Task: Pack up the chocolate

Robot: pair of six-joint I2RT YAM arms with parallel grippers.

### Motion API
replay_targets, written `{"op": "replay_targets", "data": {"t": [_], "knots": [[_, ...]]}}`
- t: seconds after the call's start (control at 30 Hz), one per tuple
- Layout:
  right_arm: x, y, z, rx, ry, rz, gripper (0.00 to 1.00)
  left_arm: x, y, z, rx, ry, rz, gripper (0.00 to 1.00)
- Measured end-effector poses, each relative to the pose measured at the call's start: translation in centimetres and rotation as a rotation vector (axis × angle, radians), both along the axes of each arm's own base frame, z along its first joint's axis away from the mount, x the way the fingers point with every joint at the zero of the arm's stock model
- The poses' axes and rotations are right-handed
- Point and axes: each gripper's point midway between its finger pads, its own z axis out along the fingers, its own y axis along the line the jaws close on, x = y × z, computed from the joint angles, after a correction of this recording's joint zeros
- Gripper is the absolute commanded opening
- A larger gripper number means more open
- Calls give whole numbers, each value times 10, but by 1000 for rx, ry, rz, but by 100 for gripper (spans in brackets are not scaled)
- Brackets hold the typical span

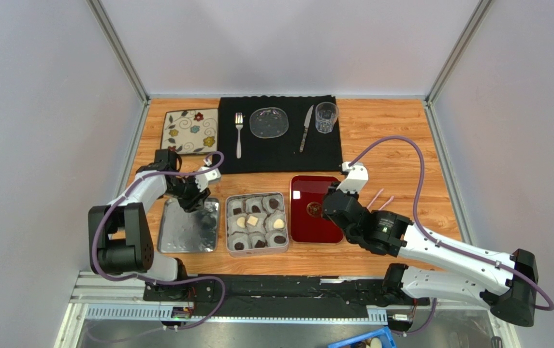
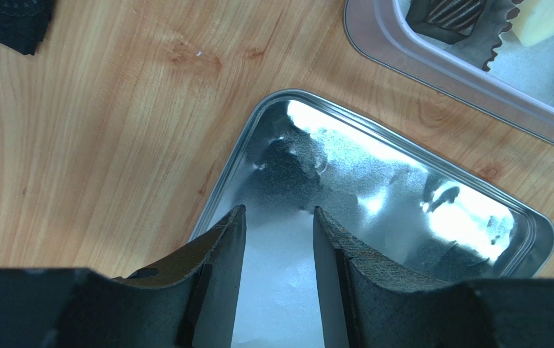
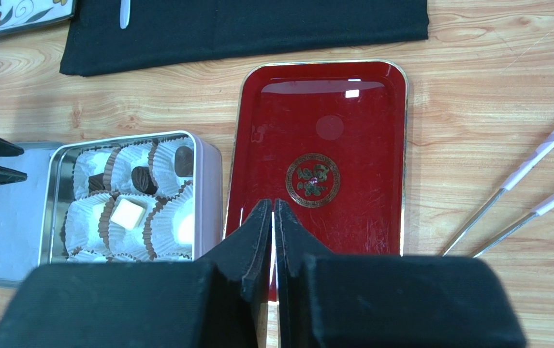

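The chocolate (image 1: pixel 256 220), dark and cream pieces in white paper cups, fills the open silver tin (image 1: pixel 285 217). In the right wrist view a cream square (image 3: pixel 127 214) and a dark piece (image 3: pixel 144 179) lie in the tin (image 3: pixel 211 181). The tin's silver lid (image 1: pixel 185 232) lies upside down to its left. My left gripper (image 2: pixel 278 210) is open and empty just above the lid's (image 2: pixel 374 188) far corner. My right gripper (image 3: pixel 273 203) is shut and empty above a bare red tray (image 3: pixel 323 109).
A black mat (image 1: pixel 280 156) at the back holds a fork (image 1: pixel 238 134), glass plate (image 1: pixel 268 122), knife (image 1: pixel 306 128) and tumbler (image 1: pixel 326 116). A floral square plate (image 1: pixel 190 131) lies left of it. Two pink-handled sticks (image 3: pixel 519 196) lie right of the red tray.
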Motion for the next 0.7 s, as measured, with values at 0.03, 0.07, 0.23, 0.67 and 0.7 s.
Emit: {"op": "replay_targets", "data": {"t": [0.03,0.07,0.23,0.67,0.7], "knots": [[0,0,0,1,-1,0,6,0,0,-1,0,9,-3,47],[0,0,0,2,-1,0,6,1,0,-1,0,15,-6,47],[-1,1,0,5,3,4,4,2,0,-2,0,17,-8,46],[-3,3,3,35,11,14,0,7,4,-15,16,36,-10,31],[-3,3,3,36,12,15,0,8,4,-16,19,32,-10,28]]}}
